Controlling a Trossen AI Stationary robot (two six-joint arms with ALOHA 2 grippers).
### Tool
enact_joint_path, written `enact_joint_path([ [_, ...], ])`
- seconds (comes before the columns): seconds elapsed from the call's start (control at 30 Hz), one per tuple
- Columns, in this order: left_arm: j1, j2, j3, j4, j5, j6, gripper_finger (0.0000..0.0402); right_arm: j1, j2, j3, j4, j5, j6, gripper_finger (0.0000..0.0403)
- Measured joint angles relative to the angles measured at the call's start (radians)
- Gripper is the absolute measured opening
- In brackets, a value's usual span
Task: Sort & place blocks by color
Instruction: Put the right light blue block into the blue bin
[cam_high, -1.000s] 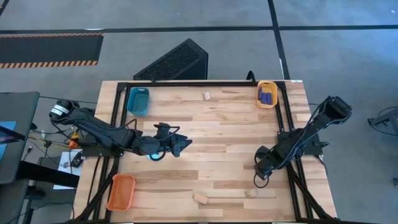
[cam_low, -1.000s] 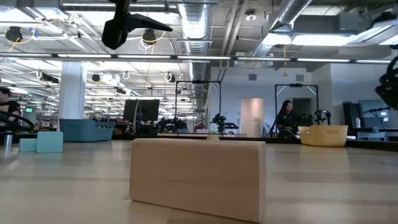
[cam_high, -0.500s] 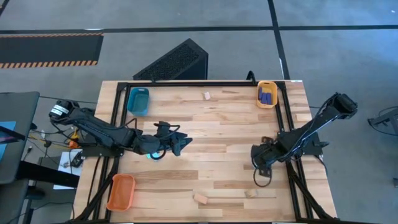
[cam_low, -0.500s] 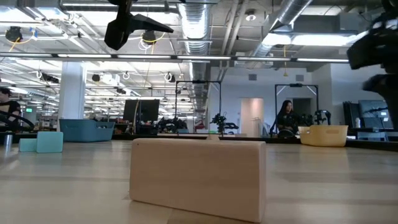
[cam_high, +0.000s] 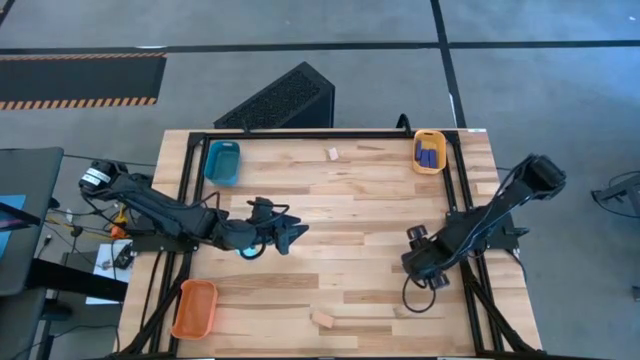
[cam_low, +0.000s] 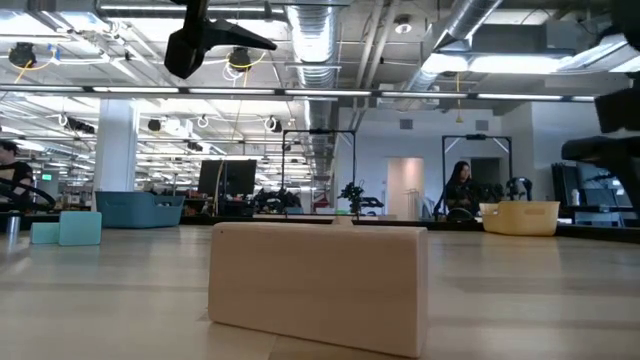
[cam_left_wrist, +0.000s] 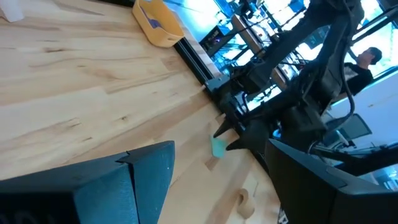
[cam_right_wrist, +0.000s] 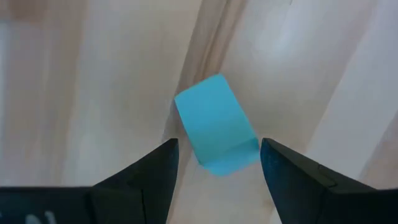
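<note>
Right tool (cam_right_wrist: 214, 163) hangs spread over a cyan block (cam_right_wrist: 216, 132) lying on the bench (cam_high: 360, 215) between its fingers; light, rigid and probably slick, it should be pinched across opposite flat faces.

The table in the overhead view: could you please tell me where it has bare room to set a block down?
The middle of the table is bare, between the left claw and right claw. Crowded spots: the corners with the teal tray, yellow tray and orange tray.
</note>
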Motion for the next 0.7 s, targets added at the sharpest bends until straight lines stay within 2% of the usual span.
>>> enact_joint_path([
  [0.17,0.017,0.0,0.0,0.001,-0.002,0.014,0.024,-0.014,0.091,0.006,0.022,-0.014,0.009,0.0246],
  [0.27,0.027,0.0,0.0,0.001,-0.001,0.032,0.024,-0.012,0.12,0.009,0.038,-0.04,0.091,0.0233],
  [0.43,0.066,0.0,0.0,0.003,0.014,0.055,0.024,0.01,0.127,0.039,0.038,-0.031,0.208,0.0191],
  [0.53,0.099,0.0,0.0,0.003,0.041,0.066,0.024,0.018,0.112,0.055,0.102,-0.01,0.301,0.0159],
  [0.7,0.156,0.0,0.0,0.002,0.125,0.113,0.024,0.06,0.094,0.05,0.118,0.031,0.503,0.012],
])
